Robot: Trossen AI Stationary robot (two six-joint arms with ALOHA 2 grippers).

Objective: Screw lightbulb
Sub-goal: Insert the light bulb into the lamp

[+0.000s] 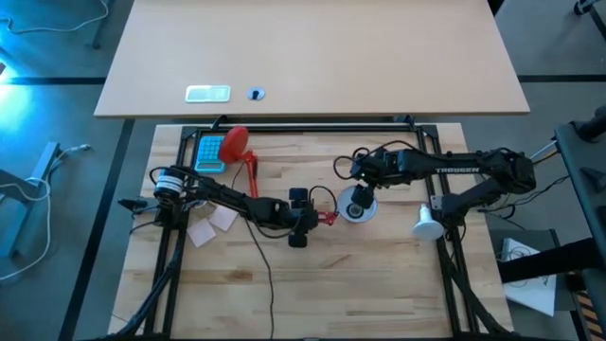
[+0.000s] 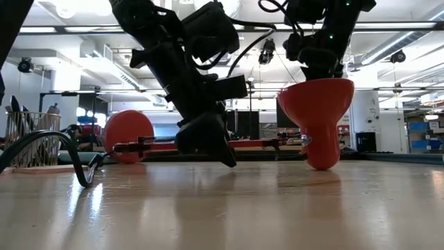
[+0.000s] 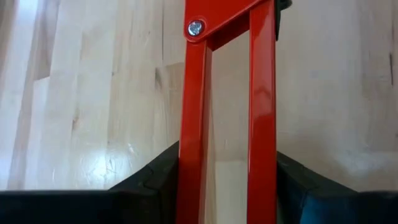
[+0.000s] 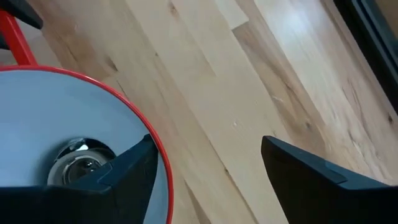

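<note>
high view shows the small white pear-shaped lightbulb (image 1: 425, 224) lying loose on the pale wooden bench (image 1: 312, 294), near its 3 o'clock edge, well apart from the lamp and touched by neither arm. the red metal desk lamp's shade (image 1: 358, 205) faces up near the bench's centre, and the right wrist view looks into its white inside, where the shiny metal socket (image 4: 79, 163) sits empty. so the screwing is not begun, as i judge it: the bulb is yet to be picked up, carried over and turned in.

left jaws (image 1: 301, 222) pinch the lamp's red two-bar arm (image 3: 227, 112), steadying it at about 9 o'clock of the shade. right jaws (image 1: 364, 183) are spread, one finger inside the shade's rim and one outside, holding nothing.

white lettering on the right arm reads "trossen".
</note>
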